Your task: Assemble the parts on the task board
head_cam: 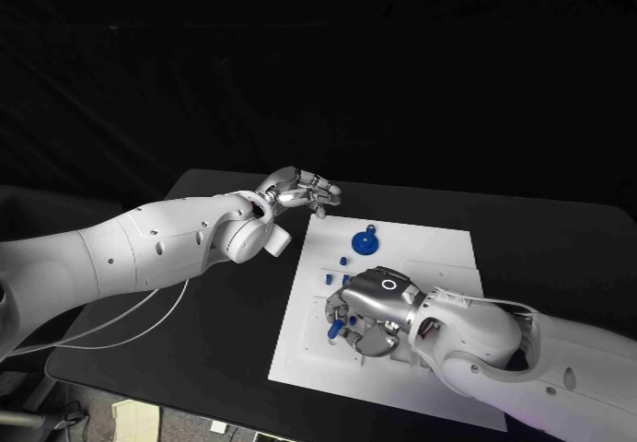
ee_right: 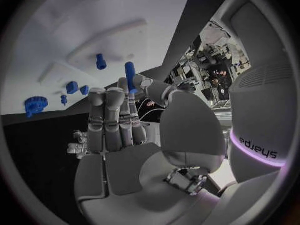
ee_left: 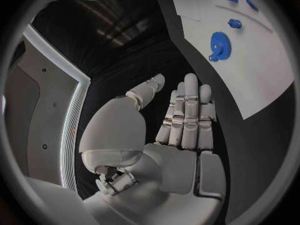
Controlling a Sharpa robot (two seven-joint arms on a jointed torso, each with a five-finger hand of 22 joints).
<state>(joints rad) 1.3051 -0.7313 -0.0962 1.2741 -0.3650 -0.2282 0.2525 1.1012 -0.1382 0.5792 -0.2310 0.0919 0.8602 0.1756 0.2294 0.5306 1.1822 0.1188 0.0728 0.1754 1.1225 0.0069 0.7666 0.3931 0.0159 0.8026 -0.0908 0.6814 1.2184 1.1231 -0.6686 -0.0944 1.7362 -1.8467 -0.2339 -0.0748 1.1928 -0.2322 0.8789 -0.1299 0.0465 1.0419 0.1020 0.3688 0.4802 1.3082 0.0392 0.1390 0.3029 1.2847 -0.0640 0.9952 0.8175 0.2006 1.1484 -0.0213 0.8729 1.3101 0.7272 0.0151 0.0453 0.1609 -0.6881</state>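
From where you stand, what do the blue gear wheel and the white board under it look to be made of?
The blue gear looks like moulded or printed plastic: even colour, dull sheen, crisp teeth. The task board seems a matt white plastic or painted plate, smooth and unreflective; I cannot tell which.

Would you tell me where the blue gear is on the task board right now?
In the head view the blue gear lies on the far part of the task board, between the left hand at the board's far-left corner and the right hand nearer the robot.
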